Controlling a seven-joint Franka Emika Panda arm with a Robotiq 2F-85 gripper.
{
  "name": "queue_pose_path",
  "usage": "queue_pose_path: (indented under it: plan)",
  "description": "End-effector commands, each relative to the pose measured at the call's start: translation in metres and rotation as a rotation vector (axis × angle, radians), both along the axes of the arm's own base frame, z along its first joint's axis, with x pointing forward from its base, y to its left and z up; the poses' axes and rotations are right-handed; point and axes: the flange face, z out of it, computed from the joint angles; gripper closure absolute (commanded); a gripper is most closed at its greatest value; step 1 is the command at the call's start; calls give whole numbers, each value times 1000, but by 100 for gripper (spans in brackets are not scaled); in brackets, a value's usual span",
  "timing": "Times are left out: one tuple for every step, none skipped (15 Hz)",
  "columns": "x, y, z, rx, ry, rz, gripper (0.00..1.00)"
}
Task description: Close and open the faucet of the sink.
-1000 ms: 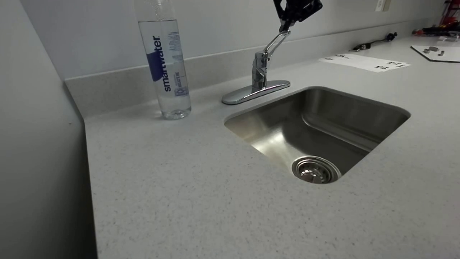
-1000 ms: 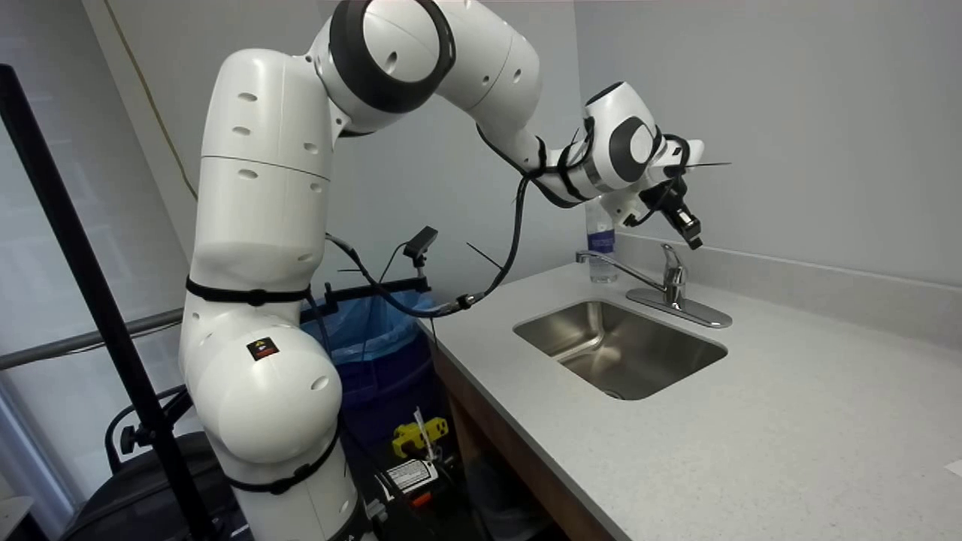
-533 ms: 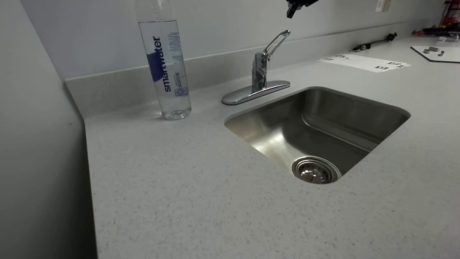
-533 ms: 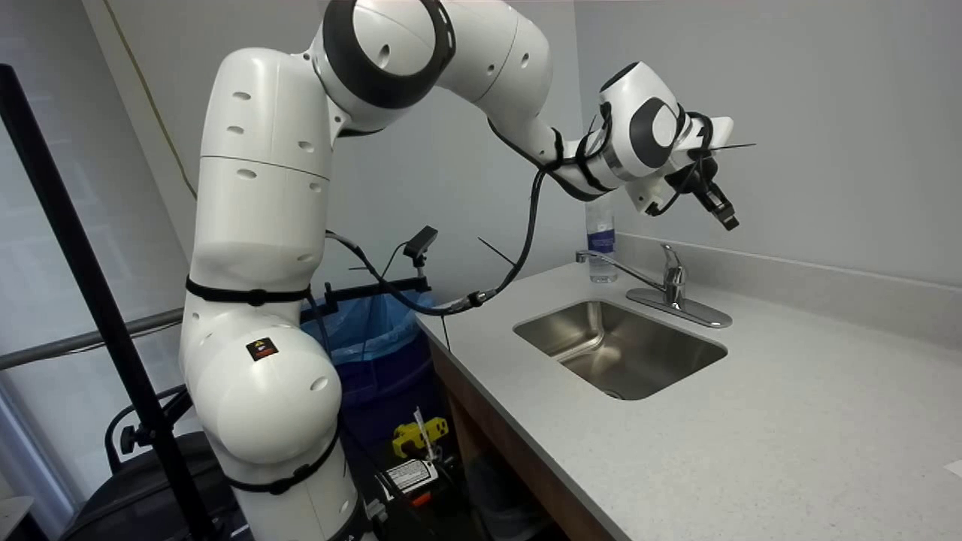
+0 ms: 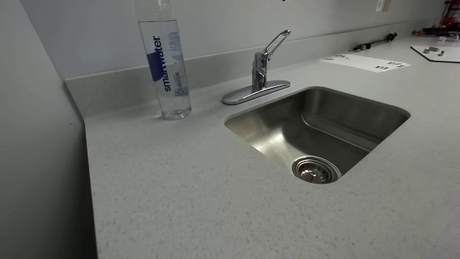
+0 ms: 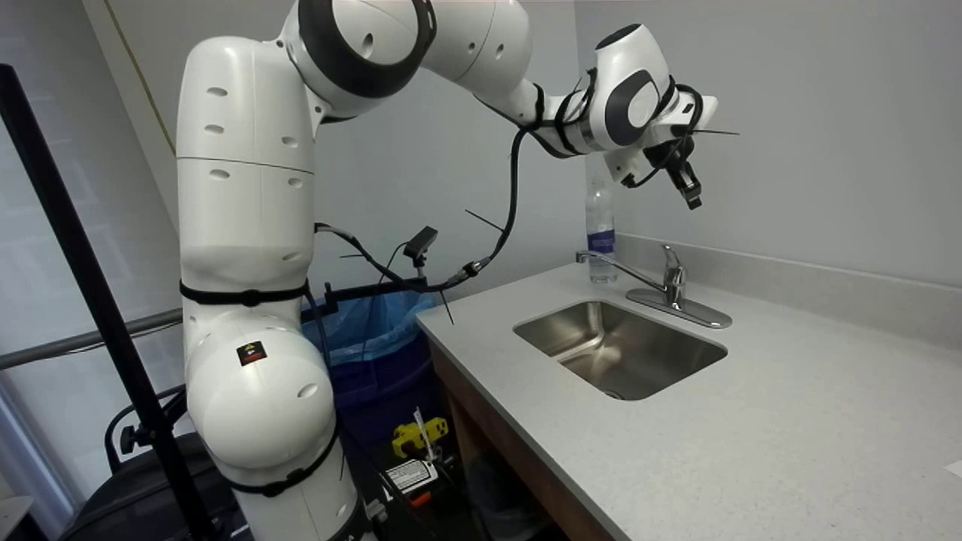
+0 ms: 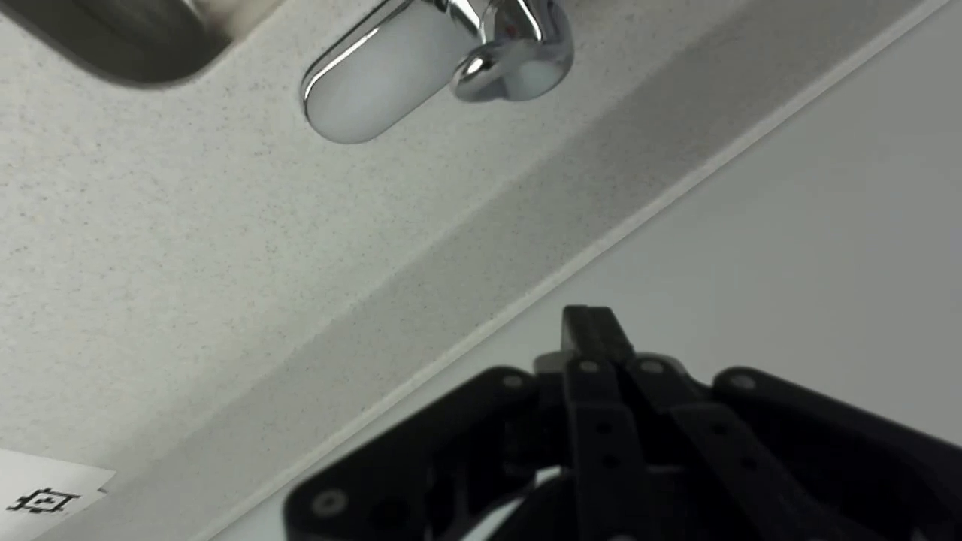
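Observation:
The chrome faucet shows in both exterior views [image 5: 259, 70] [image 6: 674, 285], its lever handle raised and slanted. Its spout reaches leftward in an exterior view. In the wrist view the faucet [image 7: 518, 68] is at the top edge, partly cut off. The steel sink [image 5: 359, 118] lies in front of it; it also shows in an exterior view [image 6: 624, 353] and at the wrist view's top left corner [image 7: 143, 37]. My gripper [image 7: 589, 309] has its fingertips together with nothing between them. In an exterior view it [image 6: 693, 201] hangs in the air above the faucet handle, apart from it.
A clear water bottle [image 5: 167, 72] stands on the counter [image 5: 179, 180] beside the faucet. A low backsplash [image 6: 812, 282] and wall run behind the faucet. Marked paper sheets [image 5: 363, 63] lie farther along the counter. A blue-lined bin [image 6: 361, 323] stands beside the counter.
My gripper has risen away from the faucet handle, going right and then back left in an exterior view, and has almost left the top of the frame elsewhere. The handle looks unchanged.

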Motion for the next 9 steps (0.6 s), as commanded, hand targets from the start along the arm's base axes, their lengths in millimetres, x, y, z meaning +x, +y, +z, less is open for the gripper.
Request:
queue_pose_path:
  plan:
    - [-17,0,26,37,45,76,100]
    - [-21,0,31,43,57,97,100]
    - [-25,-1,34,47,67,114,100]
    - [-29,-1,38,50,79,135,100]
    - [-34,-3,42,53,92,158,100]
    - [-37,-4,44,53,102,177,100]
    - [-42,-6,46,55,114,198,100]
    - [-46,-7,49,55,125,220,100]
    - [-51,-10,50,54,134,238,100]
